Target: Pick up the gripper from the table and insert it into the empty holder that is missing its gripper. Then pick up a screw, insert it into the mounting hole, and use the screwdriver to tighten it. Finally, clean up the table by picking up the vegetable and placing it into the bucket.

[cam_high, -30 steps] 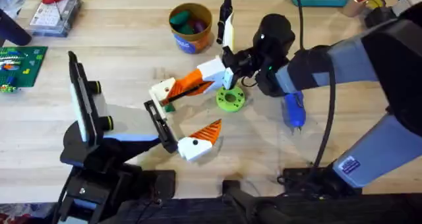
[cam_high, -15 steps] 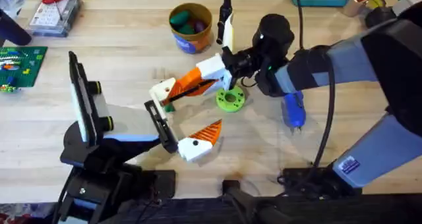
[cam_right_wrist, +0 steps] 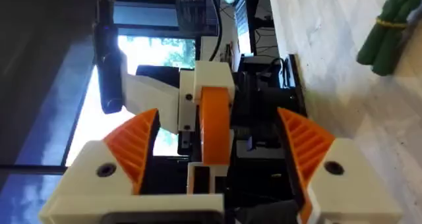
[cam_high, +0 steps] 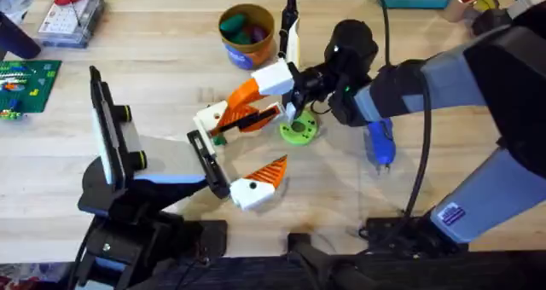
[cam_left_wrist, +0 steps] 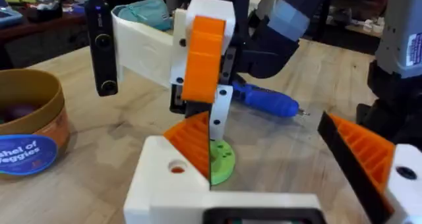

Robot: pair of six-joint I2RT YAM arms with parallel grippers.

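My right gripper (cam_high: pixel 292 89) is open and empty, with two orange fingers. One finger slants down with its tip by a cream-based finger on the left arm's black bracket. In the right wrist view a finger (cam_right_wrist: pixel 215 128) of my left gripper stands between my ribbed pads (cam_right_wrist: pixel 132 151). My left gripper (cam_high: pixel 243 149) is open, with both striped fingers (cam_high: pixel 260 181) on it. The blue screwdriver (cam_high: pixel 380 143) lies under the right arm. The bucket (cam_high: pixel 246 36) stands at the back. A green vegetable (cam_right_wrist: pixel 389 33) lies on the table.
A green disc (cam_high: pixel 298 129) sits just right of the left gripper. A clear box (cam_high: pixel 72 17) and a green board (cam_high: pixel 26 85) lie at the far left. A black-and-white upright piece (cam_high: pixel 293 26) stands beside the bucket, which holds vegetables.
My right gripper's two fingers now show further apart. One finger now slants more steeply, with its tip still by the left gripper. The left arm has not moved.
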